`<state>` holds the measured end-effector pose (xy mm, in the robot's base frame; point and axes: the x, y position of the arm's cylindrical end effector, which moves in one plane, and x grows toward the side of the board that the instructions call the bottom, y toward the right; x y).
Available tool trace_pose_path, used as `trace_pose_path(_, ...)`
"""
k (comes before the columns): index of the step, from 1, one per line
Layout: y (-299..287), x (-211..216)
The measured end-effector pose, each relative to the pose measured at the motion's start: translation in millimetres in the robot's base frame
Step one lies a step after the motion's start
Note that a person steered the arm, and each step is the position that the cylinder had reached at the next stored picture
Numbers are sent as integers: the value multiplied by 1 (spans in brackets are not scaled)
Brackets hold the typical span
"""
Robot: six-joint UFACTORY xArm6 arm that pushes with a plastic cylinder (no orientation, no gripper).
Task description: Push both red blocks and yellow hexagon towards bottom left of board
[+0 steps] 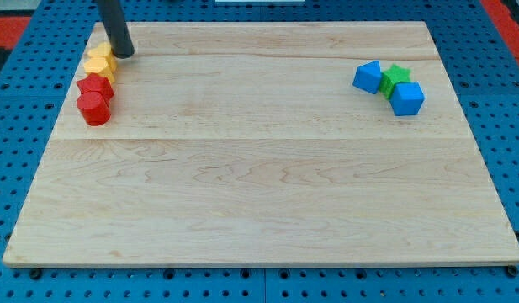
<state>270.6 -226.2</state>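
My tip (124, 54) rests on the board near the view's top left corner. It touches the right side of a yellow block (100, 53), whose shape I cannot make out. Just below that sits the yellow hexagon (97, 66). Below the hexagon a red block (97, 86) and a red cylinder (93, 108) stand in a tight column, each touching its neighbour. The whole column lies close to the board's left edge, to the lower left of my tip.
At the view's upper right a blue block (368, 76), a green star (396, 77) and a blue cube (407, 98) cluster together. The wooden board (259, 185) lies on a blue perforated table.
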Motion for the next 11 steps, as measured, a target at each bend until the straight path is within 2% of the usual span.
trace_pose_path(1,3,-7)
trace_pose_path(2,8,-32)
trace_pose_path(5,-39,-34)
trace_pose_path(11,-17,76)
